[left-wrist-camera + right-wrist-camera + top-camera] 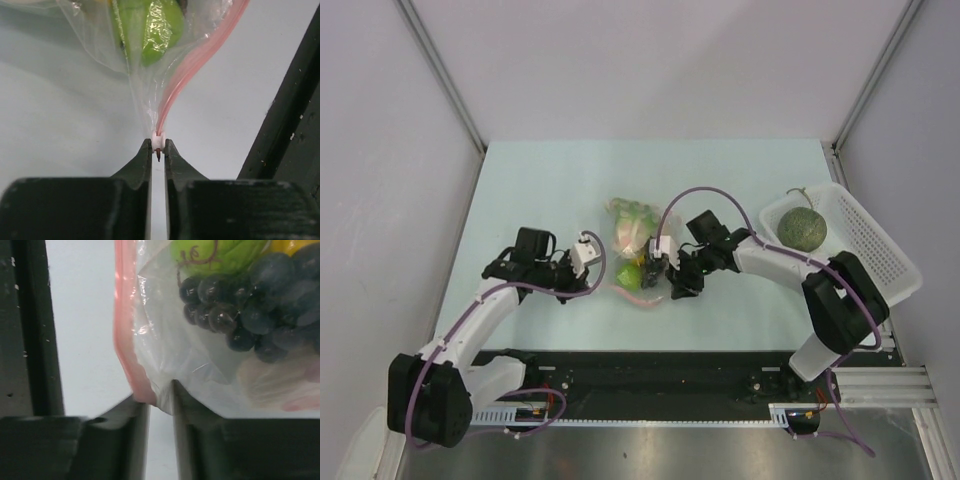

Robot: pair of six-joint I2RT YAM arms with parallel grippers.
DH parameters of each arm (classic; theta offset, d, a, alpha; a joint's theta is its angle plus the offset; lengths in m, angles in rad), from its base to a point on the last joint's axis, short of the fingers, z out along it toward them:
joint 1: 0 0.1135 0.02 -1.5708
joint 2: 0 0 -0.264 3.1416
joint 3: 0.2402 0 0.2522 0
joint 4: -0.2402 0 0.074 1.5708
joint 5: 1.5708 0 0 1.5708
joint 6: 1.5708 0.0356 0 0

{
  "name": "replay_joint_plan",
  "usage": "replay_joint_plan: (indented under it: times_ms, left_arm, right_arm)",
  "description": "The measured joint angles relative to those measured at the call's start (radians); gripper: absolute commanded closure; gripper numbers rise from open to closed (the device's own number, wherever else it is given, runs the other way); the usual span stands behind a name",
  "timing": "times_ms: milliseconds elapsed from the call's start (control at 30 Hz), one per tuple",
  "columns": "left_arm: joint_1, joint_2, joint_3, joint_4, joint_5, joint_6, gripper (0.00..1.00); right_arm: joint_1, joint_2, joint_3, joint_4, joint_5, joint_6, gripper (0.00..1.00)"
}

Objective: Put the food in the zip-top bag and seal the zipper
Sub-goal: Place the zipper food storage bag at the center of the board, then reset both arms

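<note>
Zip-top bag [632, 240] (grapes [260, 305] inside) | zipper [182, 75] end was pinched by left gripper [158, 143] | right gripper [161, 391] was held slightly parted

Robotics lab test cell, white enclosure walls [650, 60], pale tabletop [540, 190], aluminium frame rail [885, 382]

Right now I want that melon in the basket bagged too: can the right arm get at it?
Probably yes: the melon lies uncovered in the open basket beside that arm, though its hand is at a corner of the bag.
</note>
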Motion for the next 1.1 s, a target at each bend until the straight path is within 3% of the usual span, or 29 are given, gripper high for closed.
replay_joint_plan:
  times_ms: [33, 67, 100, 200, 233, 300, 467, 600, 867, 1100]
  left_arm:
    - [-0.004, -0.007, -0.006, -0.003, 0.0, 0.007, 0.67]
    - [-0.01, -0.017, -0.012, -0.012, -0.002, 0.013, 0.6]
    - [-0.014, -0.025, -0.012, -0.024, -0.001, 0.023, 0.54]
    - [-0.019, -0.049, -0.004, -0.067, 0.009, 0.043, 0.25]
    - [-0.019, -0.053, 0.009, -0.094, 0.013, 0.048, 0.08]
    - [-0.02, -0.056, 0.05, -0.149, 0.017, 0.063, 0.0]
    - [-0.021, -0.06, 0.246, -0.256, 0.018, 0.064, 0.0]
    - [-0.021, -0.04, 0.426, -0.264, 0.038, -0.006, 0.0]
    - [0.103, 0.223, 0.773, -0.17, 0.131, -0.333, 0.0]
    - [0.233, 0.412, 0.887, -0.128, 0.033, -0.535, 0.0]
  right_arm:
    - [0.005, -0.005, -0.002, -0.009, 0.005, 0.004, 0.43]
    - [0.007, -0.014, -0.005, -0.019, 0.01, 0.0, 0.31]
    - [0.006, -0.029, -0.008, -0.029, 0.014, 0.0, 0.25]
    - [-0.004, -0.112, -0.01, -0.053, 0.032, 0.014, 0.08]
    - [-0.007, -0.153, -0.01, -0.058, 0.035, 0.021, 0.01]
    - [-0.013, -0.234, -0.01, -0.062, 0.045, 0.033, 0.0]
    - [-0.043, -0.445, 0.0, -0.072, 0.085, 0.101, 0.0]
    - [-0.114, -0.482, 0.049, -0.048, 0.113, 0.183, 0.01]
    - [-0.367, -0.333, 0.254, 0.091, 0.127, 0.406, 0.0]
    - [-0.476, -0.154, 0.306, 0.154, 0.13, 0.5, 0.0]
